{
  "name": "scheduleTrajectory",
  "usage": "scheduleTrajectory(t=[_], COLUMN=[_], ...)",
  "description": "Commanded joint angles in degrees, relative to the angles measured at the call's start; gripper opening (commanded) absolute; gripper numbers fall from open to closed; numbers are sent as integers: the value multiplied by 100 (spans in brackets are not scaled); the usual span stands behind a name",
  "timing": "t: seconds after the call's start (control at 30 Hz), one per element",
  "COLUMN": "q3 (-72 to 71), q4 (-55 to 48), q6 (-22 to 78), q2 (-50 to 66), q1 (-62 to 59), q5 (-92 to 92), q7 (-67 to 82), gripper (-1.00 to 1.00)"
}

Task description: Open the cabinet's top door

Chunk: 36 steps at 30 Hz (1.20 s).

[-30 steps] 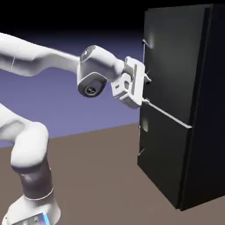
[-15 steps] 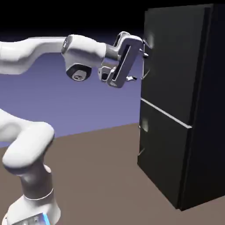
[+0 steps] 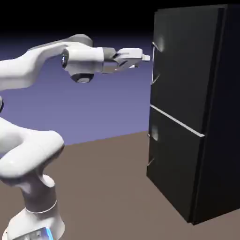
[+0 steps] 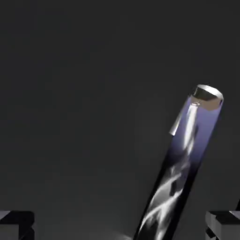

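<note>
Cabinet (image 3: pixel 177 122) on the exterior view's right, tall, matte black. Its top door (image 3: pixel 183 65) is shut, above the white seam. I've got the arm (image 3: pixel 82 58) reaching level at handle height, I judge to line up a grip. Fingers (image 4: pixel 120 226) wide apart, nothing held — handle (image 4: pixel 176 173) runs slantwise between them in the hand view, nearer one side. It's slim, mirror-shiny, reflecting blue-violet — contact I can't confirm.
</note>
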State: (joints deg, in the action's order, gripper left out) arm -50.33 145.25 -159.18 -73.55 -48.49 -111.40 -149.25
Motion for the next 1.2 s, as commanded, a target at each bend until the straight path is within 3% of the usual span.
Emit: scheduleTrajectory(t=[0.0,0.1,0.33,0.37,0.77,1.17], q3=[-113,-453,-839,-839,1353,3845], q4=[-35,-142,-825,-825,1088,1721], q6=[33,133,395,395,2868,5106], q2=[-92,-368,-137,-137,-404,-139], q1=[-110,-442,-1420,-1420,223,667], q5=[-250,-1002,-1579,-1579,-879,1062], q7=[-239,-960,-696,-696,517,1201], gripper=[0,0,0,-100,-100,-100])
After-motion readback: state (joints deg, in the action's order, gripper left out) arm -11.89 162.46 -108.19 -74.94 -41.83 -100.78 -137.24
